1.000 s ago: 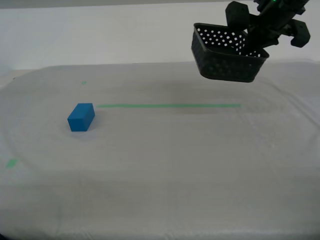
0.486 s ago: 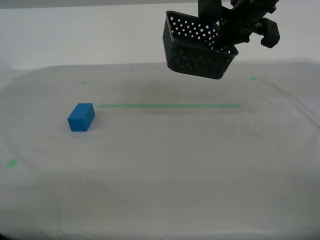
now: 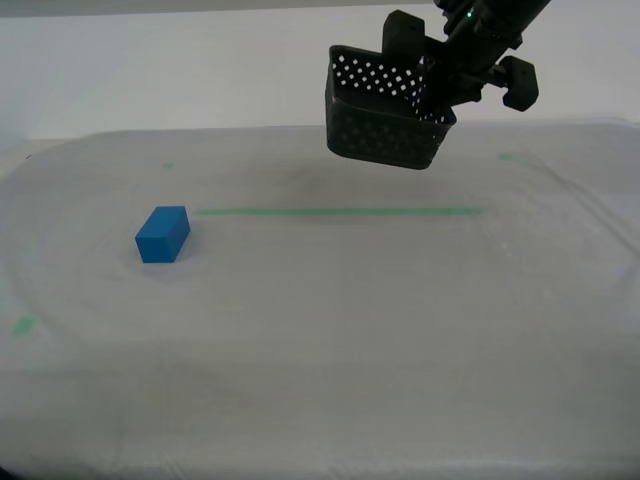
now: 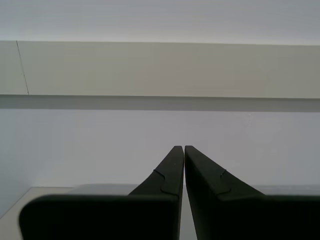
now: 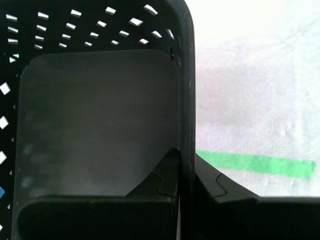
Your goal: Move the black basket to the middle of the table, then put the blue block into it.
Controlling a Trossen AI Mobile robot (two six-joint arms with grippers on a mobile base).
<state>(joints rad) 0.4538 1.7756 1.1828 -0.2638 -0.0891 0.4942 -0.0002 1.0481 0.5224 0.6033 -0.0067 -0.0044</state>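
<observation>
Setting: white-grey cloth covers the wide table (image 3: 330, 340), with a plain pale wall behind it.

Markings: a thin green tape line (image 3: 338, 211) runs crosswise near the far middle of the cloth, and small green marks dot the edges.

Black basket: the black basket (image 3: 385, 115) hangs in the air, tilted, above the far part of the table toward the exterior view's right. Its floor holds nothing.

First gripper: the robot's first gripper (image 5: 184, 175) is clamped on one side wall of the basket, one finger inside and one outside, carrying it from above.

Second gripper: the robot's second gripper (image 4: 180, 170) has its fingers pressed together on nothing, pointed at the bare wall. It does not appear in the exterior view.

Blue block: the blue block (image 3: 163, 234) rests on the cloth toward the exterior view's left, just off the near end of the tape line, well apart from the basket.

Key relation: the table's middle lies below the basket and nearer the camera, slightly toward the exterior view's left, so setting it down looks like a lowering move that way. The basket's long axis appears to run roughly across the tape line.

Stage: basket lifted but not yet placed; block untouched.
</observation>
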